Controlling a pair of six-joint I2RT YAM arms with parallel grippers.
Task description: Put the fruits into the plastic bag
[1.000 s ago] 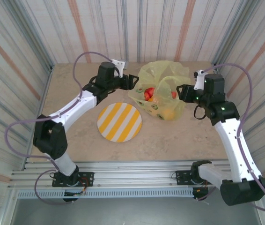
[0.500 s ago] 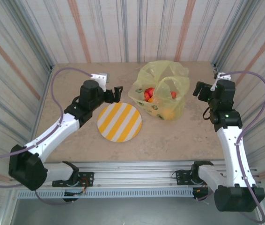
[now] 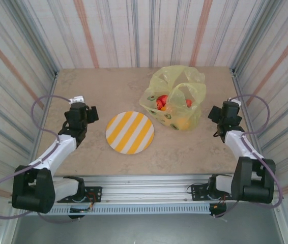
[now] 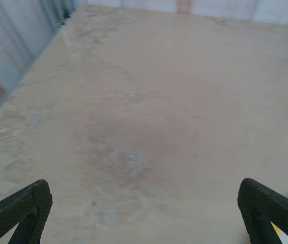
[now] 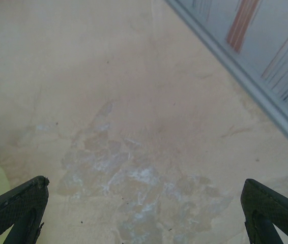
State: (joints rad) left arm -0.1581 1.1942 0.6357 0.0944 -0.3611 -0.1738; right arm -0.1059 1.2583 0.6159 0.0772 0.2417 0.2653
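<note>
The overhead view is bright and evenly lit by diffuse light. It is sharp throughout, with only faint soft shadows on the table (image 3: 184, 152) and slight wide-angle bowing toward the frame edges. The plastic bag (image 3: 177, 96) glows translucent, with small glints. Both wrist views are paler and hazier, washed out toward the top, and the dark fingertips (image 4: 19, 208) in the lower corners are fairly sharp.

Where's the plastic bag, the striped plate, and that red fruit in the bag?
plastic bag (image 3: 189, 80), top external view, on its crinkled upper wall.
striped plate (image 3: 130, 132), top external view, on its bare middle.
red fruit (image 3: 162, 100), top external view, on its visible top inside the bag.
</note>
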